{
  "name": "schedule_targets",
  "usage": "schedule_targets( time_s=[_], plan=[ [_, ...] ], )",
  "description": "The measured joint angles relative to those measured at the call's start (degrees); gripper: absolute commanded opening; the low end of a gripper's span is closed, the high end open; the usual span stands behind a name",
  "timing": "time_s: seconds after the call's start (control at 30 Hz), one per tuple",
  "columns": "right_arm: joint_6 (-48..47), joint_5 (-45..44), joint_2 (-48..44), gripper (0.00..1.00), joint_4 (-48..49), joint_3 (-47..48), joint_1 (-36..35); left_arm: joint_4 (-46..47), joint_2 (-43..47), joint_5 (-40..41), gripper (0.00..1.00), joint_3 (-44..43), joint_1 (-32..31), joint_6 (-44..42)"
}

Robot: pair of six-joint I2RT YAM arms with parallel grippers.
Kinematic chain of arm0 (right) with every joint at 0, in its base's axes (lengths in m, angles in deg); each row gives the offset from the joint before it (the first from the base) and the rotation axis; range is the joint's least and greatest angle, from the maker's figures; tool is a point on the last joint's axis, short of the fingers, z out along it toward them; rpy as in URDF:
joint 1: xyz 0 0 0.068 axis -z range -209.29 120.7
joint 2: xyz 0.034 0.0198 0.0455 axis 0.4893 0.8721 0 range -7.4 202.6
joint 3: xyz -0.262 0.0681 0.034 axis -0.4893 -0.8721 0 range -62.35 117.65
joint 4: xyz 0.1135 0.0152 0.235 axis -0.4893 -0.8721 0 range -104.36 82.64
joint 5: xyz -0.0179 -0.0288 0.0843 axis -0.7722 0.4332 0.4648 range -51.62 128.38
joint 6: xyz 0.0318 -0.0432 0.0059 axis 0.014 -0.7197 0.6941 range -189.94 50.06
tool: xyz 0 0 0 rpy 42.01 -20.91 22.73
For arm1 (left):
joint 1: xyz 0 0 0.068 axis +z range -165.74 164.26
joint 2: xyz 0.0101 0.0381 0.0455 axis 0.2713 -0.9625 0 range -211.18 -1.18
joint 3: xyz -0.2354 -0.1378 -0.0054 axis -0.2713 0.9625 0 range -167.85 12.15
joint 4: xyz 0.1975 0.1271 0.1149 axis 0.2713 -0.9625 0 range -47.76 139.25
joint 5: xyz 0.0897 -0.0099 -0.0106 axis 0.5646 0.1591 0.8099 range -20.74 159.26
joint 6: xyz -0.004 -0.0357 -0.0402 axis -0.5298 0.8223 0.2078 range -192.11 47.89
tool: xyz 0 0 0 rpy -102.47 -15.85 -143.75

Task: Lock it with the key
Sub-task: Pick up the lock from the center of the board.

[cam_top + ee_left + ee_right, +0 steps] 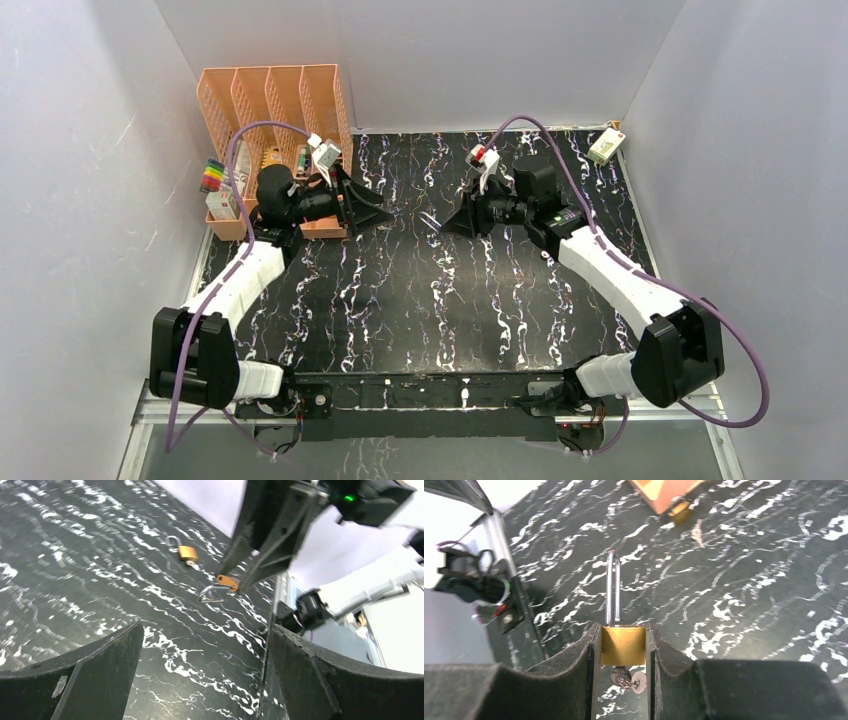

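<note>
**Bimanual padlock task, seen from above and from both wrists.** The black marbled table carries both arms. An orange file organizer stands at its far left corner, just beside the left arm's wrist.

The left gripper is spread to its full width and holds nothing. It faces across the table toward the right gripper, which points back at it.

The right gripper's jaws are partly closed on a brass padlock, with one pad on each narrow side of the body. The broad face is turned up to the wrist camera.

The padlock's long axis runs along the fingers. Its steel shackle projects past the fingertips toward the left arm. It is seen edge-on, so whether it is seated cannot be told.

The key sits in the keyway at the opposite end, recessed between the right fingers toward the palm.

The left gripper is the nearer free tool, but it faces the shackle end. Reaching the key probably calls for an approach from the side or below.

A second padlock lies loose on the table.
</note>
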Motion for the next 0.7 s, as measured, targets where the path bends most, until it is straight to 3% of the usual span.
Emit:
schedule_targets(
  time_s=[0.23, 0.57, 0.7],
  plan=[
    [5.09, 12.0, -0.85, 0.28, 1.14, 0.0, 0.94, 11.56, 2.03, -11.54, 0.93, 2.34, 0.0, 5.25],
    [16.7, 22.14, -0.85, 0.26, 8.63, 0.42, 1.51, 15.54, 4.04, -17.64, 0.87, 3.08, -2.8, 5.66],
    [20.72, 24.3, -0.72, 0.26, 11.65, 0.46, 1.51, 15.76, 4.04, -17.79, 0.8, 3.08, -3.52, 5.7]
  ],
)
